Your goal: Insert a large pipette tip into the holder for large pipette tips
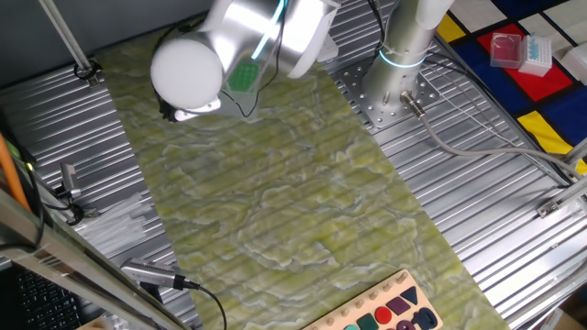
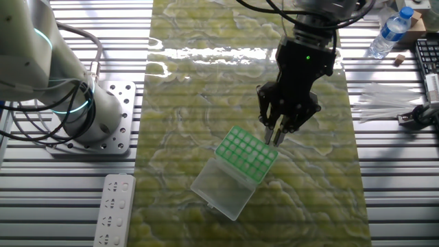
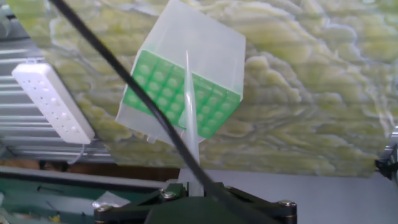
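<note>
The holder for large pipette tips is a small box with a green gridded top and pale sides, lying on the green marbled mat with its clear lid folded open. My gripper hangs well above the box's far right corner. It is shut on the large pipette tip, a thin clear sliver. In the hand view the tip points away from the gripper over the green grid, its point above the holes and apart from them. In one fixed view only a green patch of the holder shows behind the arm.
A white power strip lies left of the mat near the arm's base. A bag of spare tips and a water bottle lie to the right. A black cable crosses the hand view. A clear box stands far off.
</note>
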Tool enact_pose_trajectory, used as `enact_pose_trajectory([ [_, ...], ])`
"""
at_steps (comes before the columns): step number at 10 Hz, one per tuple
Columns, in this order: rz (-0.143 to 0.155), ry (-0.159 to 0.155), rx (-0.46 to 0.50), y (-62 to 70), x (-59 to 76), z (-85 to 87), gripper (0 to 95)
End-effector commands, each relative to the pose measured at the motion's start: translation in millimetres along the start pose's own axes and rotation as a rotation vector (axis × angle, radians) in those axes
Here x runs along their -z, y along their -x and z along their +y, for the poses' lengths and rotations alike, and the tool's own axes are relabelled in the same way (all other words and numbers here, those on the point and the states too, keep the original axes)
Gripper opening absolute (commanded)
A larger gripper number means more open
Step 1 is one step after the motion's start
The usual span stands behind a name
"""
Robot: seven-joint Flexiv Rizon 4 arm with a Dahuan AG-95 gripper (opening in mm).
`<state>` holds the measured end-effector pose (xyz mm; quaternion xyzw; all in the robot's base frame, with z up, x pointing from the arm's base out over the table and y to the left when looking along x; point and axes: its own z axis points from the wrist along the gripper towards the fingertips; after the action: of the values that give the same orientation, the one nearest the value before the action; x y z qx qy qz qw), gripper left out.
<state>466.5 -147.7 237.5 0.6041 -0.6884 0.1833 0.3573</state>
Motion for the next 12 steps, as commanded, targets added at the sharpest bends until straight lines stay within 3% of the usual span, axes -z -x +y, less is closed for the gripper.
enact_pose_trajectory([
  [1,-0.009,0.002,-0.016,0.4,-0.1,0.0,0.0],
  [3,0.015,0.003,-0.009,0.4,-0.1,0.0,0.0],
  [5,0.078,0.003,-0.032,0.4,-0.1,0.0,0.0],
  [12,0.102,0.004,-0.029,0.4,-0.1,0.0,0.0],
])
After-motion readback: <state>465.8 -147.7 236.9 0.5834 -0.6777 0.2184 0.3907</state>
